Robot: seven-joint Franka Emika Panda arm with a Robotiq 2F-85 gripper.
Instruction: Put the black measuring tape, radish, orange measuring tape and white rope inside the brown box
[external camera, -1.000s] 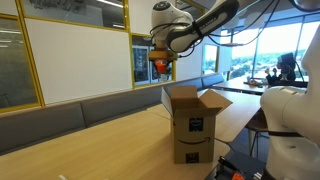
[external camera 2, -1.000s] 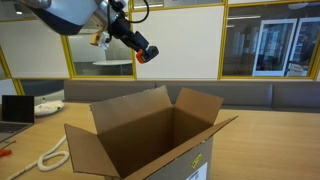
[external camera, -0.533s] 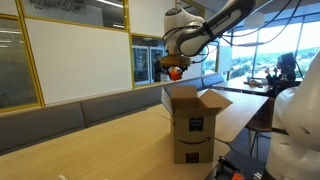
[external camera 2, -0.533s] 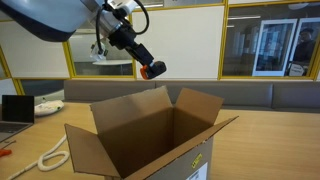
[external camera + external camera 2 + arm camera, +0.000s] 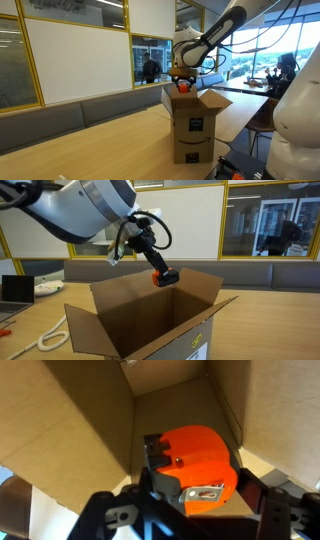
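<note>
My gripper (image 5: 182, 84) is shut on the orange measuring tape (image 5: 192, 465), a bright orange case with black parts and a metal tab. It holds the tape just over the open top of the brown box (image 5: 193, 125), a tall carton with a black smile-arrow logo. In an exterior view the tape (image 5: 166, 278) hangs between the raised flaps of the box (image 5: 135, 320). The wrist view looks down into the box's bare cardboard inside (image 5: 170, 400). The white rope (image 5: 48, 335) lies on the table left of the box. The radish and the black measuring tape are out of view.
The box stands on a long wooden table (image 5: 100, 145). A laptop (image 5: 14, 290) and a white object (image 5: 47, 287) sit at the table's far left. A bench (image 5: 70, 110) runs along the glass wall behind. The white base of my own arm stands at the right.
My gripper has carried the orange tape sideways and down, from high beside the box to just above its open top.
</note>
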